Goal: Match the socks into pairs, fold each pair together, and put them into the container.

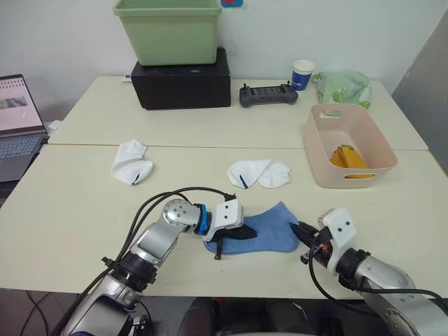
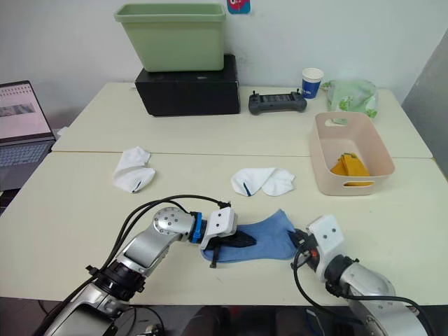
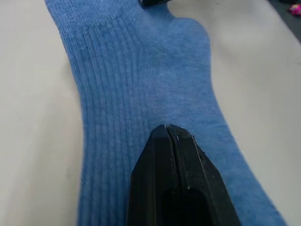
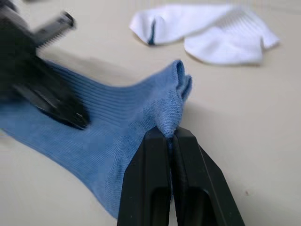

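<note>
From my console: the blue sock (image 3: pixel 141 89) is ribbed knit cloth, soft and matt — the white socks (image 4: pixel 207 33) the same weave. My right gripper (image 4: pixel 171 134) shows smooth black plastic. The pink container (image 1: pixel 378 150) looks like matt plastic — the table (image 1: pixel 70 203) smooth, pale, faintly sheened.

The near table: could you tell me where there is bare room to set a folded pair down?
Bare patches: the near left corner, below the left white sock and left of the left gripper; and between that sock and the middle white sock. Crowded: the front centre, where the left gripper rests on the blue sock and the right gripper pinches it, and beside the pink container.
</note>
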`<control>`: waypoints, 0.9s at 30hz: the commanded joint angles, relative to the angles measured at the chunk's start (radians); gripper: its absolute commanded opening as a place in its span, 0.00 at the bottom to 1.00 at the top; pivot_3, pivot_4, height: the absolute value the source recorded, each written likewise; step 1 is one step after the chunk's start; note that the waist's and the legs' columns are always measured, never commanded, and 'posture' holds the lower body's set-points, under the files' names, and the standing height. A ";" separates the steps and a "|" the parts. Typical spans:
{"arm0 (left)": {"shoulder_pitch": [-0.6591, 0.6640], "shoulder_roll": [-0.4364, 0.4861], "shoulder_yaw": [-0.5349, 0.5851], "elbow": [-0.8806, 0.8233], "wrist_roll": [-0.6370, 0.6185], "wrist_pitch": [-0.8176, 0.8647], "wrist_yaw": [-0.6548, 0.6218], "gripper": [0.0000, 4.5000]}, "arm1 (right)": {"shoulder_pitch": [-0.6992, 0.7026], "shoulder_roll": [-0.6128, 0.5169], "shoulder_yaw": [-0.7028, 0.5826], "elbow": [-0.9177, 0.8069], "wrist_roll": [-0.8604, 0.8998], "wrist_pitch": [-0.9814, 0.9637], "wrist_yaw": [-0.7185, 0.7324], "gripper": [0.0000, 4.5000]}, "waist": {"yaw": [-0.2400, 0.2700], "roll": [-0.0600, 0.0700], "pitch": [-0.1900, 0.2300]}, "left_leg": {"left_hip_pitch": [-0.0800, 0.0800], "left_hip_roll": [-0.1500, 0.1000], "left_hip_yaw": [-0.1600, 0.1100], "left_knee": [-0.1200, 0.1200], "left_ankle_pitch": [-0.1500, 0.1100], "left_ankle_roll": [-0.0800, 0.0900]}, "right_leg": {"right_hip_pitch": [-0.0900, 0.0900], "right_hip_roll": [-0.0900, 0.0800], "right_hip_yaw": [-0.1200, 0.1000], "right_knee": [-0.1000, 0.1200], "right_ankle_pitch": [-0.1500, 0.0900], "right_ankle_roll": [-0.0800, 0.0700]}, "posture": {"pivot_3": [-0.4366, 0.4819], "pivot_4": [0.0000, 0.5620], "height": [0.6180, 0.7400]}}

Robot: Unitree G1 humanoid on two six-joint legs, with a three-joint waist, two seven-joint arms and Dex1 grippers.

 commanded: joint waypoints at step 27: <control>0.136 0.184 0.121 -0.100 -0.032 0.035 -0.041 0.00 | -0.479 0.142 0.275 0.243 0.229 0.298 -0.013 0.00 | -0.002 0.000 0.002 | 0.000 0.000 -0.001 0.000 0.000 0.000 | -0.001 0.000 0.000 0.000 0.000 0.000 | 0.48 0.27 0.88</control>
